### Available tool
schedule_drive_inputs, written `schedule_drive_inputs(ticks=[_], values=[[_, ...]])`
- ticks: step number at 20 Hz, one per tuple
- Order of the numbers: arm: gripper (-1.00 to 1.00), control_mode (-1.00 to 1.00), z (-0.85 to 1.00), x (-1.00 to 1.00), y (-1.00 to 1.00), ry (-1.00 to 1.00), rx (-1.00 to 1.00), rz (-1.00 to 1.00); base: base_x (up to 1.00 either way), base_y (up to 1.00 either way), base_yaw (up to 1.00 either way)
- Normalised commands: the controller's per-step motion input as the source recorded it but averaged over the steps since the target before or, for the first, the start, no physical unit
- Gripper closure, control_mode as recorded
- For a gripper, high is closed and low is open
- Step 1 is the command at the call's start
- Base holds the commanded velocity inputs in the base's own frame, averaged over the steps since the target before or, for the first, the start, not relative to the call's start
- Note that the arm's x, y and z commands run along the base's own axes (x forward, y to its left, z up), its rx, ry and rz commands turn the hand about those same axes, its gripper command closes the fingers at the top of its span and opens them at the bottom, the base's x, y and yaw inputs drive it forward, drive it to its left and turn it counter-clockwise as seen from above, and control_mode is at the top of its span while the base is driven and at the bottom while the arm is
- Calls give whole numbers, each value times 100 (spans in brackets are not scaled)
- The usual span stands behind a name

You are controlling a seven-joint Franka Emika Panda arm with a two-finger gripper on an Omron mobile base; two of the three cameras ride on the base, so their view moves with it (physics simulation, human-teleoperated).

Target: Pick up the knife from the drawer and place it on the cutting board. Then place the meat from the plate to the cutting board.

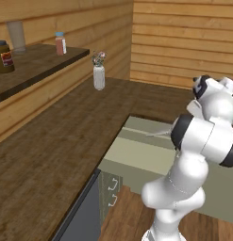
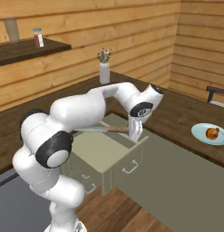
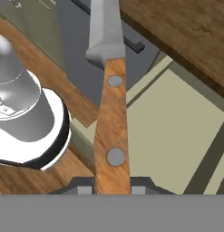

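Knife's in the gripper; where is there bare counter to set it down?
Bare counter lies between the open drawer and the plate with the meat. The vase crowds the back wall. The gripper holds the knife.

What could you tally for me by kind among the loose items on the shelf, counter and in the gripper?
Shelf containers: 3 (dark jar, grey cup, red-filled bottle)
White flower vase: 1
Pale blue plate: 1
Orange-brown meat: 1
Wooden-handled knife: 1
Total: 7

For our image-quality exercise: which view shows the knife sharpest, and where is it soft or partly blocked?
Hand view: the knife is crisp, handle rivets clear, held in the gripper. Right base view: it is small and soft above the drawer, its handle end hidden behind the gripper. Left base view: the arm covers it except for the pale, blurry blade.
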Motion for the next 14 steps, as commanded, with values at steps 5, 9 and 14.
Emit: schedule_drive_inputs(ticks=[5, 9, 14], values=[[100, -100, 74, -20, 41, 15, 3, -27, 0, 0, 0], [100, -100, 31, 0, 50, 27, 3, -50, 0, 0, 0], [100, -100, 1, -12, 60, 12, 1, -52, 0, 0, 0]])
